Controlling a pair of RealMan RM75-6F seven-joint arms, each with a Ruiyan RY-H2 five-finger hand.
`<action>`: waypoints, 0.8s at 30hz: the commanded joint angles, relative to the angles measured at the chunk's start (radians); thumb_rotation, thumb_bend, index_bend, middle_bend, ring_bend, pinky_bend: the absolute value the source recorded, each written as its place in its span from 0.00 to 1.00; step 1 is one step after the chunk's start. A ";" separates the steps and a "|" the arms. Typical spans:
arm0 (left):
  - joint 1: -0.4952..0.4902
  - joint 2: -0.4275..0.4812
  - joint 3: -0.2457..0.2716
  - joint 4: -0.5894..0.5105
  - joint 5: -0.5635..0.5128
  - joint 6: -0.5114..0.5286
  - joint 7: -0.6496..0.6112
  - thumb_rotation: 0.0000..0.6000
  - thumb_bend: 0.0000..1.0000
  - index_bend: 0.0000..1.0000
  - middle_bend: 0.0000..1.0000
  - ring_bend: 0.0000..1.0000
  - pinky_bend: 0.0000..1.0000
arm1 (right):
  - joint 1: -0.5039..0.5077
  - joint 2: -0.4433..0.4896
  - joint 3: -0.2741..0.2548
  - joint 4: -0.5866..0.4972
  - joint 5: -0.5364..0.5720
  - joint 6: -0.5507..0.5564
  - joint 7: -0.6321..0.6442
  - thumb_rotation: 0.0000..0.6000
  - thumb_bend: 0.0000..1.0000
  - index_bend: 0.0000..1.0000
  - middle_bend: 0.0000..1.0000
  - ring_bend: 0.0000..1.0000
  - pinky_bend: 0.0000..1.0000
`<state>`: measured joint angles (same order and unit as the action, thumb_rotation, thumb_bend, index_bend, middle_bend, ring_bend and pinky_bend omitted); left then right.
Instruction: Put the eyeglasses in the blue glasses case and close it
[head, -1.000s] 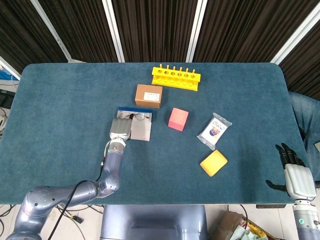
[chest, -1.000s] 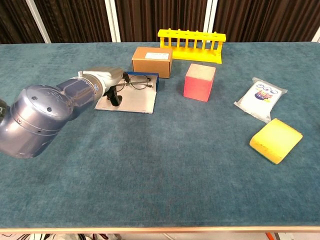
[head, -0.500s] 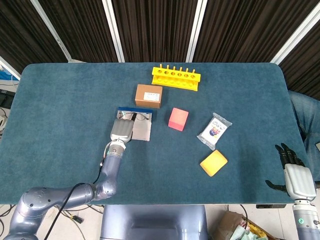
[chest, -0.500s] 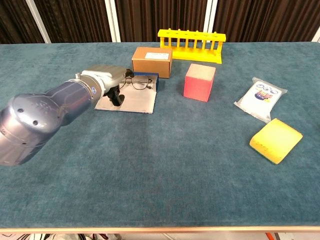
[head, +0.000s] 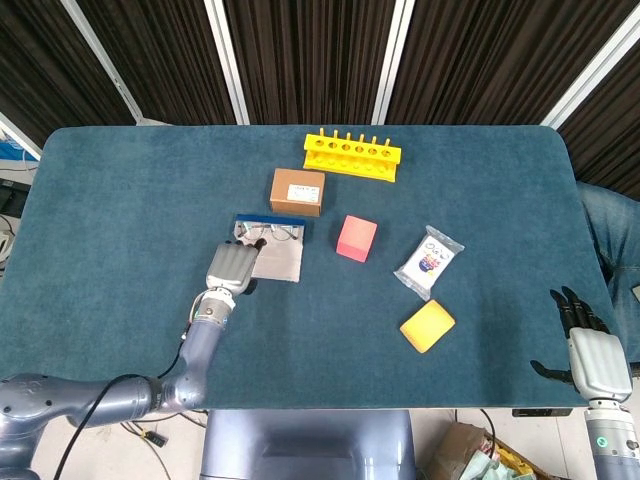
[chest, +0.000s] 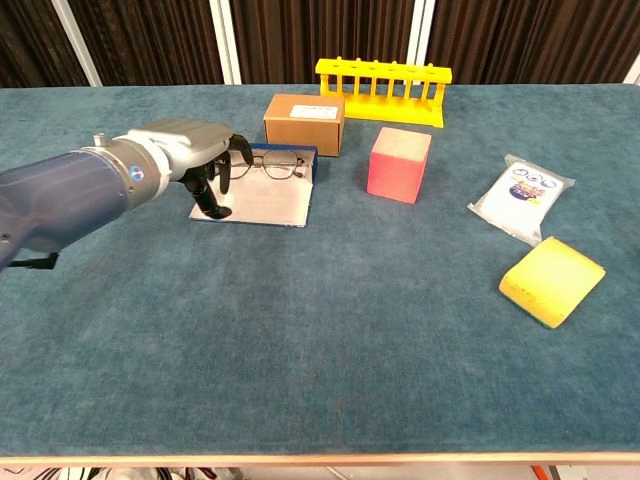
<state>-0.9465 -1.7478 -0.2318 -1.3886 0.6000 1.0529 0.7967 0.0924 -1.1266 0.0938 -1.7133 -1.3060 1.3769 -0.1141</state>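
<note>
The eyeglasses (head: 272, 233) (chest: 272, 166) lie in the blue glasses case (head: 268, 219) (chest: 312, 165). The case stands open, and its grey lid (head: 282, 264) (chest: 265, 200) lies flat on the table in front of it. My left hand (head: 232, 266) (chest: 185, 150) hovers at the lid's left edge with its fingers (chest: 208, 195) spread and pointing down, holding nothing. Whether they touch the lid I cannot tell. My right hand (head: 590, 355) is empty, fingers apart, over the table's front right corner, and shows only in the head view.
A brown box (head: 297, 191) (chest: 304, 122) sits just behind the case, and a yellow rack (head: 352, 155) (chest: 382, 88) further back. A pink cube (head: 356, 238) (chest: 399, 163) is right of the case. A white packet (head: 429, 262) (chest: 522, 197) and a yellow sponge (head: 427, 326) (chest: 551, 279) lie to the right.
My left hand has drawn back from over the case toward the left and front and risen a little. The glasses stay in the case. The right hand has not moved.
</note>
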 joint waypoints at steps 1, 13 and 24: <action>0.021 0.022 0.022 -0.024 0.029 -0.001 -0.021 1.00 0.23 0.18 0.21 0.09 0.17 | 0.000 0.001 0.000 0.000 0.000 0.001 0.002 1.00 0.16 0.01 0.00 0.13 0.22; 0.053 -0.048 0.072 0.100 0.182 0.004 -0.122 1.00 0.22 0.20 0.30 0.19 0.29 | 0.000 0.006 0.000 -0.003 0.003 -0.005 0.012 1.00 0.16 0.01 0.00 0.13 0.22; 0.047 -0.118 0.074 0.197 0.240 0.001 -0.103 1.00 0.24 0.22 0.31 0.19 0.27 | 0.001 0.008 0.000 -0.005 0.006 -0.009 0.014 1.00 0.16 0.01 0.00 0.13 0.22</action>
<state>-0.8995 -1.8625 -0.1566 -1.1947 0.8367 1.0555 0.6918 0.0935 -1.1182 0.0940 -1.7182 -1.3003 1.3682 -0.0997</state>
